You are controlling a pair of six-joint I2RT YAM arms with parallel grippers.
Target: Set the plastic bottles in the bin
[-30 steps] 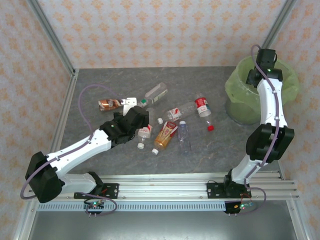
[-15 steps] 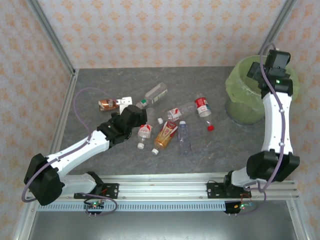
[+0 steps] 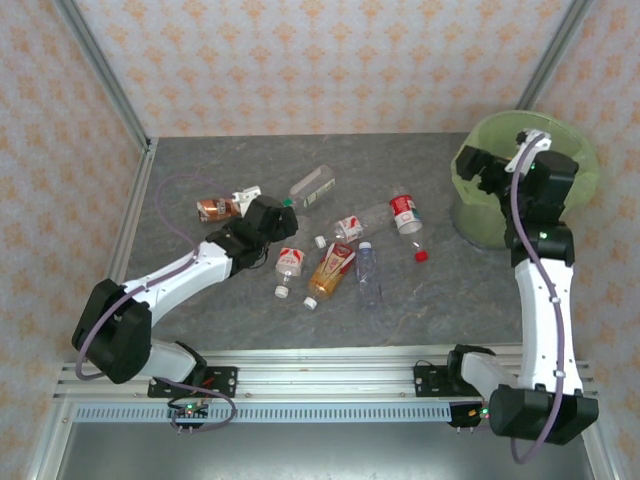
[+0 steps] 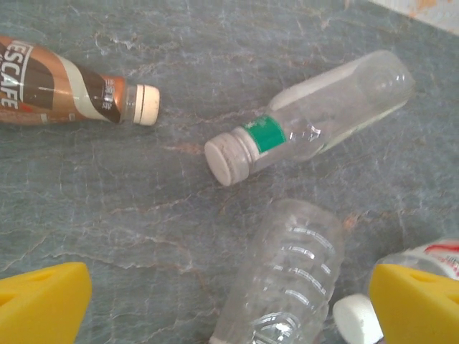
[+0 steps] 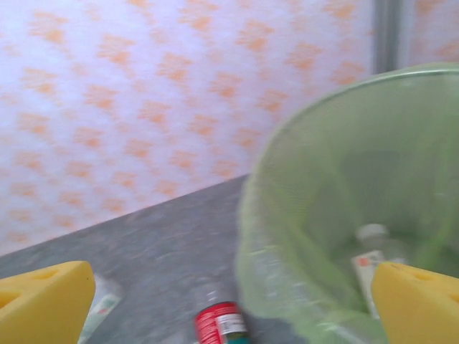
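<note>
**Left gripper** [image 4: 229, 308]: claw released, jaws standing wide apart and grasping nothing. It is hovering over the left-centre of the table [image 3: 440, 300]. A ribbed clear bottle [image 4: 287, 279] is lying between its yellow fingers [image 4: 43, 304], touching neither.

**Plastic bottles:** lying scattered on their sides across the middle of the table.
- A brown-labelled bottle [image 4: 64, 86] is lying far left, its white cap pointing right.
- A clear bottle with a green band [image 4: 323, 115] is lying to its right, apart from it.
- A white-capped clear bottle with a red-and-white label [image 4: 356, 319] is lying just beside the ribbed bottle.
- Nearer, a red-and-white bottle [image 3: 290, 262], an orange bottle [image 3: 332, 270] and a small clear bottle [image 3: 369, 272] are lying in a row.
- A red-labelled bottle [image 3: 403, 212] is lying closest to the bin, with a red cap [image 3: 421, 256] near it.

**Bin** [image 3: 470, 215]: standing at the far right, lined with a green bag. One bottle [image 5: 373, 261] is lying at its bottom.

**Right gripper** [image 3: 478, 168]: claw released, jaws spread wide with nothing between them, hanging at the bin's left rim.
</note>
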